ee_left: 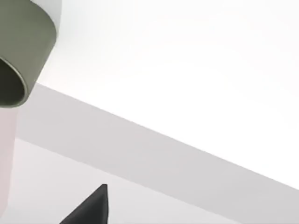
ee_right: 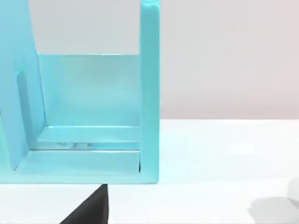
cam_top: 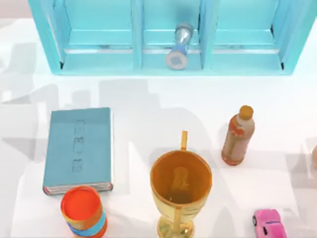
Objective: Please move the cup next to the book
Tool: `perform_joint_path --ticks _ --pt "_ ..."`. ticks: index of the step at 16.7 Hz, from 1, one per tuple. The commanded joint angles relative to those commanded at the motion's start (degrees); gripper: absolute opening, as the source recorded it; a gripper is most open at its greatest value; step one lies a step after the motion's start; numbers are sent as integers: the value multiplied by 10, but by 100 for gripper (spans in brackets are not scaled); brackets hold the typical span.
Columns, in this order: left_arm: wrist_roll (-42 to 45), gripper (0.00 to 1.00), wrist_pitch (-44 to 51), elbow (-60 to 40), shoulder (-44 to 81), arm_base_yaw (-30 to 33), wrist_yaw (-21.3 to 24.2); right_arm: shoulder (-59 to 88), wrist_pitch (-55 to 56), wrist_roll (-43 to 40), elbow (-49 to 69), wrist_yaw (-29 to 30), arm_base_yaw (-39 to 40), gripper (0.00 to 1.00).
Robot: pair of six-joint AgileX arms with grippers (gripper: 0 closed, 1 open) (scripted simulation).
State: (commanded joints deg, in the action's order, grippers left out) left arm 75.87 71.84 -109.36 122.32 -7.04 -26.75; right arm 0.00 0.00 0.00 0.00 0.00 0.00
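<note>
The teal-blue book (cam_top: 78, 148) lies flat at the table's left. Two cup-like things stand near the front edge. A golden stemmed cup (cam_top: 181, 191) with a thin handle stands upright at the centre, about a hand's width right of the book. An orange tumbler (cam_top: 83, 210) with a blue band stands upright just in front of the book's near edge, almost touching it. A dark tip of my left gripper (ee_left: 91, 209) shows over bare table in the left wrist view. In the right wrist view, a dark tip of my right gripper (ee_right: 91, 207) points toward the blue shelf.
A light-blue shelf unit (cam_top: 168, 54) (ee_right: 93, 116) spans the back, with an hourglass (cam_top: 179, 45) in its middle bay. A brown bottle (cam_top: 238, 135) stands at the right and a pink toy car (cam_top: 269, 223) at the front right. An olive cylinder (ee_left: 21, 51) shows in the left wrist view.
</note>
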Motion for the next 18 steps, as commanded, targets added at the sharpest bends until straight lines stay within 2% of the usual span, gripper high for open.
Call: perform_joint_path --ticks 6,10,13,18 --pt "161 100 110 -341 255 7 -99 0 0 0 0 0 0 100" --pt "222 100 142 -502 356 15 -153 0 0 0 0 0 0 100" --pt "241 100 149 -560 391 19 -176 0 0 0 0 0 0 100" --pt "244 100 150 -569 396 19 -179 0 0 0 0 0 0 100"
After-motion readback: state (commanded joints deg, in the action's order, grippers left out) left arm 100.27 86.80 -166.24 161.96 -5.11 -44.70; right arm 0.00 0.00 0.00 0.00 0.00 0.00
